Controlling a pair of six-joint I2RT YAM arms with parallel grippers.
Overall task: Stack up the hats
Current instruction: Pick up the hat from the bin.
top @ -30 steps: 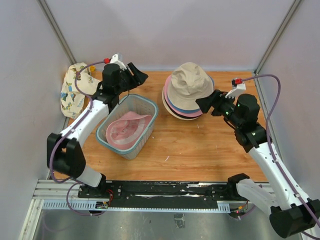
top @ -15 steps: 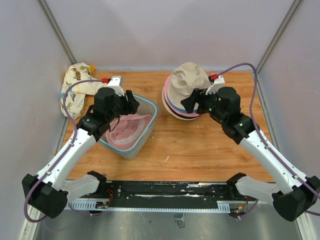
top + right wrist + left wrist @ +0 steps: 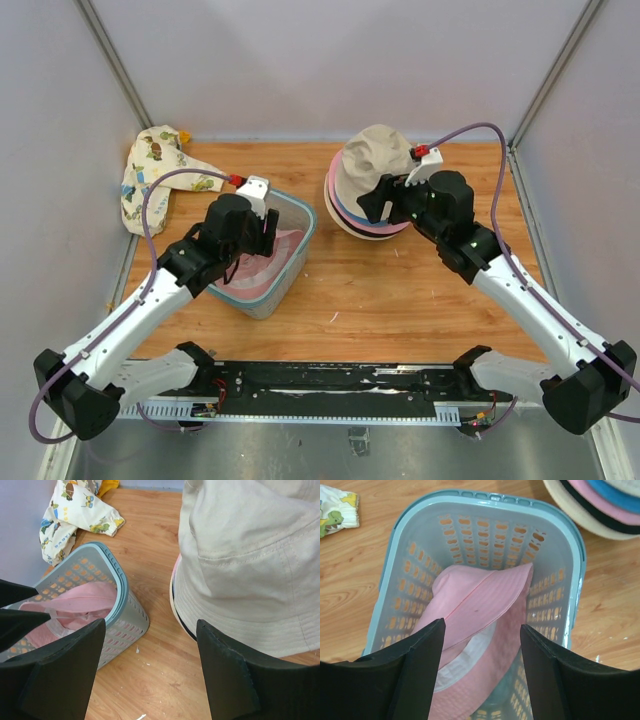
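Hats [image 3: 345, 205] sit stacked right of centre near the top of the overhead view, a beige hat [image 3: 375, 160] uppermost with pink, blue, dark and cream brims below. A pink hat [image 3: 480, 600] lies crumpled in the basket [image 3: 490, 499] at centre-left. The left arm bends over the basket, and the left gripper [image 3: 481, 630] points down above the pink hat, fingers spread and empty. The right gripper [image 3: 150, 625] hangs beside the stack, fingers spread wide and empty.

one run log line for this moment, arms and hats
left gripper: open, over pink hat in basket | right gripper: open, beside beige hat atop hat stack | step: pink hat not yet gripped
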